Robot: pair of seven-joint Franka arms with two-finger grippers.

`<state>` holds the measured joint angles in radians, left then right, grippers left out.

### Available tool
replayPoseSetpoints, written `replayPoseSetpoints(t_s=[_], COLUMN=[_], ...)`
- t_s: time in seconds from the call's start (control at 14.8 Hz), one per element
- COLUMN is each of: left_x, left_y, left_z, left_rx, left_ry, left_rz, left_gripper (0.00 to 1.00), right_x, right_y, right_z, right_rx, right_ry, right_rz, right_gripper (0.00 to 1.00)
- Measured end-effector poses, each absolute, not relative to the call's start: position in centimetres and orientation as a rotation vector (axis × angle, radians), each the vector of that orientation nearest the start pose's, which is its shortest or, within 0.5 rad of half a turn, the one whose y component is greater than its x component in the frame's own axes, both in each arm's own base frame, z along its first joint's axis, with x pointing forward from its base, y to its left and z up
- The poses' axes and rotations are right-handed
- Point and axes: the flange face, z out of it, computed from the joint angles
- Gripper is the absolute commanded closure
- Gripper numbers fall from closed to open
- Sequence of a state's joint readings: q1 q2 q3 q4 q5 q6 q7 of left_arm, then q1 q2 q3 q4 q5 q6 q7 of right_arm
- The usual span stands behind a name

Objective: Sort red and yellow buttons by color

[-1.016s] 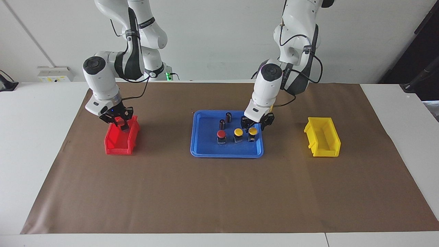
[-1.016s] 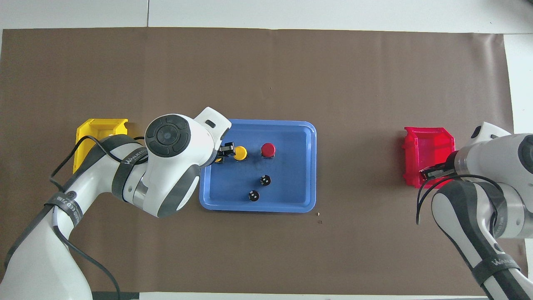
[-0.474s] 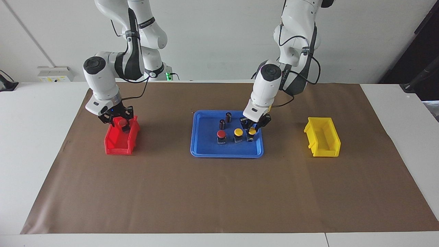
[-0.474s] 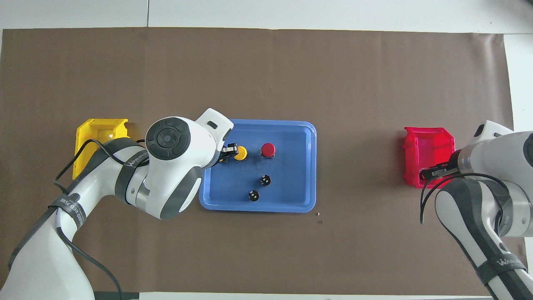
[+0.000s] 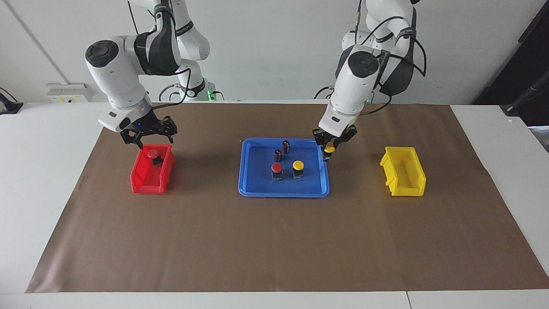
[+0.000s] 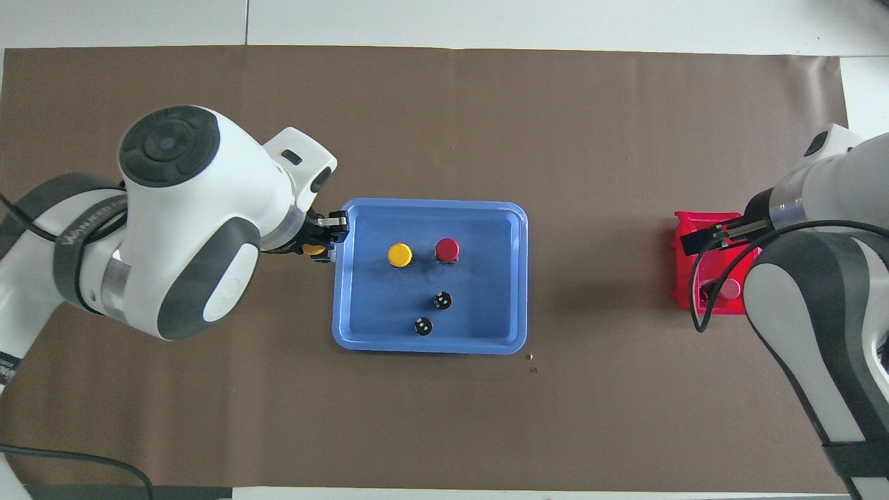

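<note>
Risk: left gripper (image 5: 329, 146) pinching yellow button (image 5: 329, 149) by its cap, possibly slipping before yellow bin (image 5: 403, 176); right gripper (image 5: 148, 136), jaws spread, hovering over red bin (image 5: 150, 177).

Tray (image 5: 257, 189) mid-table between two bins (image 5: 148, 178) (image 5: 405, 176); two buttons (image 5: 276, 171) (image 5: 297, 168), two cylinders (image 5: 281, 150) in tray.

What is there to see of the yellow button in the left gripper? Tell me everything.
The yellow button has a round, glossy yellow cap, plastic by the look of it, on a small dark base that hangs below it. It is upright, lifted off the blue tray and held over the tray's edge toward the yellow bin. The left gripper is shut on it; nothing else touches it. In the overhead view only part of the cap shows.
</note>
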<state>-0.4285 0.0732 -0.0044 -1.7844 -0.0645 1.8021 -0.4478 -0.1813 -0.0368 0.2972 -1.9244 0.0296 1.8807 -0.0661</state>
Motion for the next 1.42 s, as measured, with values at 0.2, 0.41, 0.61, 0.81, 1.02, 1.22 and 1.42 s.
replayPoseSetpoints(t_s=[0.2, 0.41, 0.61, 0.81, 1.02, 1.22, 1.42], left_x=[54.5, 55.0, 54.7, 54.0, 53.4, 52.2, 51.0], left_y=[-14.2, -7.7, -4.1, -1.0, 0.8, 0.6, 0.2], left_z=[52.1, 51.1, 48.1, 45.0, 42.5, 39.4, 37.0], left_rx=[-3.178, -3.164, -3.164, -3.167, -3.17, -3.167, -3.164], left_ry=[-0.028, -0.107, -0.159, -0.162, -0.168, -0.166, -0.156], left_rz=[0.156, 0.183, 0.153, 0.159, 0.137, 0.155, 0.186], left_gripper=[0.98, 0.98, 0.98, 0.98, 0.98, 0.97, 0.96], right_x=[54.6, 53.8, 54.0, 55.2, 55.7, 55.3, 54.4], right_y=[21.1, 33.0, 38.6, 38.9, 38.7, 38.5, 38.7], right_z=[51.9, 49.7, 44.2, 40.0, 38.0, 36.5, 34.8], right_rx=[-3.087, -3.12, -3.117, -3.103, -3.117, -3.121, -3.115], right_ry=[-0.125, -0.012, 0.022, 0.033, 0.019, 0.007, -0.011], right_rz=[-0.045, -0.085, -0.105, -0.095, -0.104, -0.106, -0.104], right_gripper=[0.0, 0.0, 0.0, 0.07, 0.1, 0.16, 0.19])
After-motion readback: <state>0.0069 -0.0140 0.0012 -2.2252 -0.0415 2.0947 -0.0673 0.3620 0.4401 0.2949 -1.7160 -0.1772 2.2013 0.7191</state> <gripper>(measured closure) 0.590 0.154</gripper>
